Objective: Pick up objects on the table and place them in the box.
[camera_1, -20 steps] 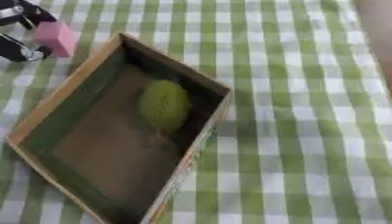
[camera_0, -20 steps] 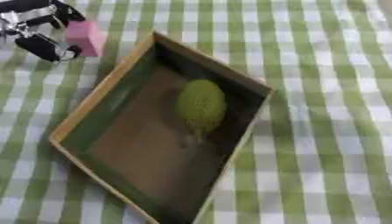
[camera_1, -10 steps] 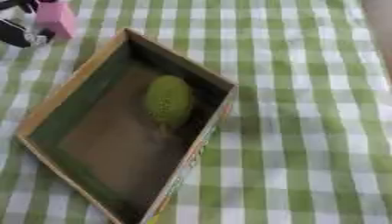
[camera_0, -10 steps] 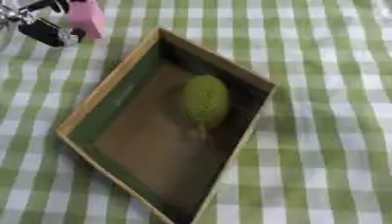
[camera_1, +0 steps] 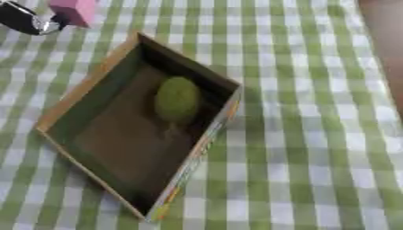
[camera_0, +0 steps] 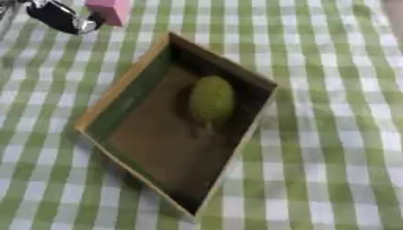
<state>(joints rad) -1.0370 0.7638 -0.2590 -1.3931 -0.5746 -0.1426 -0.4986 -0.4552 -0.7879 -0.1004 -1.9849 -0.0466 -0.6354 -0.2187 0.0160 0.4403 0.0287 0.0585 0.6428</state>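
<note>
Now we see the pink block [camera_0: 110,10] at the top left edge of our view, just beyond the far left corner of the box [camera_0: 118,94]. It sits beside our left robot hand [camera_0: 56,17], whose dark fingers with silver parts lie close against its left side. Whether those fingers are curled round the block or merely resting against it we cannot tell; too little of the hand shows. Over the last second the block and the hand have kept the same place relative to each other but have moved together, up the view from the box corner. So we judge that nothing has yet been carried toward the box in this stretch, and the block remains outside it.

Inside the box lies a green oval thing [camera_0: 211,98], resting on the brown floor near the far right wall. That one we count as already placed.

The box stands askew on the desk [camera_0: 330,134], which is covered in a green and white checked cloth. To the right of the box we see only cloth.

Our right robot hand shows in neither view.

For the task, the pink block looks like the next thing to bring over the far left wall.
</note>
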